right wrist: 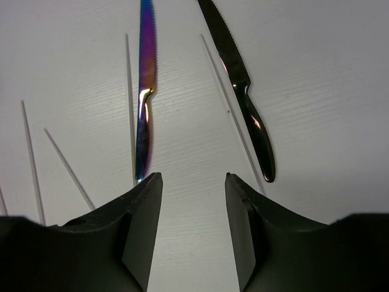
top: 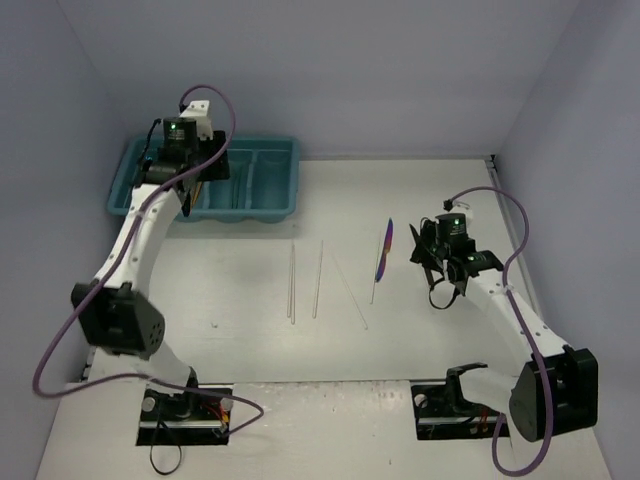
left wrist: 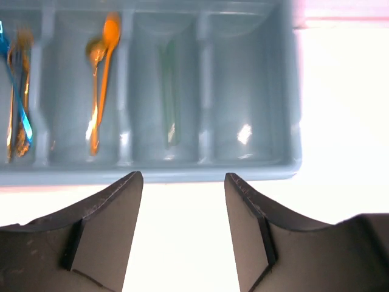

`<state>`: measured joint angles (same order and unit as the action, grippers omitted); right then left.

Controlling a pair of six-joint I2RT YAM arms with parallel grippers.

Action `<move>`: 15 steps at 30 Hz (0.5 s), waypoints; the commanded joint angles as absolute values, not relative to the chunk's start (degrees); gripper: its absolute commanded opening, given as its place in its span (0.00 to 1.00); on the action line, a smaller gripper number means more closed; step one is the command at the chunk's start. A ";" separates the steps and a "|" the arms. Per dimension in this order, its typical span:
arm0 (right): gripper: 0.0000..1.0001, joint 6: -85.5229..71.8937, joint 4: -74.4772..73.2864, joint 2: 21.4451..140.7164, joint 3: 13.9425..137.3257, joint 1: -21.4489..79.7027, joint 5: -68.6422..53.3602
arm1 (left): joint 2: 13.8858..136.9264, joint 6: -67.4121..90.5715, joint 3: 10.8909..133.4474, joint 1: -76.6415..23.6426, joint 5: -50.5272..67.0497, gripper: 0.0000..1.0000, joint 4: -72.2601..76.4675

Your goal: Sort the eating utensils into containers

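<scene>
**A:** How much of the sorting is done?

**B:** Somewhat under half, I'd judge. The tray (left wrist: 182, 175) sits at the far left of the table (top: 250, 350), and three of its four slots hold something. The leftmost has a blue piece (left wrist: 18, 103) lying with a gold one (left wrist: 24, 48). The next has an orange spoon (left wrist: 108, 61) beside a gold spoon (left wrist: 94, 52). The third has a pair of thin green sticks. The rightmost slot (left wrist: 243, 91) is bare.

**A:** And what's left out?

**B:** A purple knife (right wrist: 144, 91) and a black knife (right wrist: 243, 91) lie side by side on the table, apart from each other. Several pale sticks (top: 291, 280) are scattered mid-table, the nearest ending just in front of the tray.

**A:** Is either arm carrying anything?

**B:** No. The left gripper (left wrist: 182, 201) hangs at the tray's near edge, jaws spread with nothing between them. The right gripper (right wrist: 193, 194) hovers just short of the two knife handles, jaws also spread and empty. My guess is that one of the knives goes next, though which slot it belongs in isn't obvious.
</scene>
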<state>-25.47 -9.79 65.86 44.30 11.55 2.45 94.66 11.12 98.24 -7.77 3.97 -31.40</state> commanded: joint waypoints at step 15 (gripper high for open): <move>0.26 -21.29 -8.70 86.31 54.87 5.82 12.08 | 58.62 12.83 55.17 -12.50 6.01 0.53 -21.27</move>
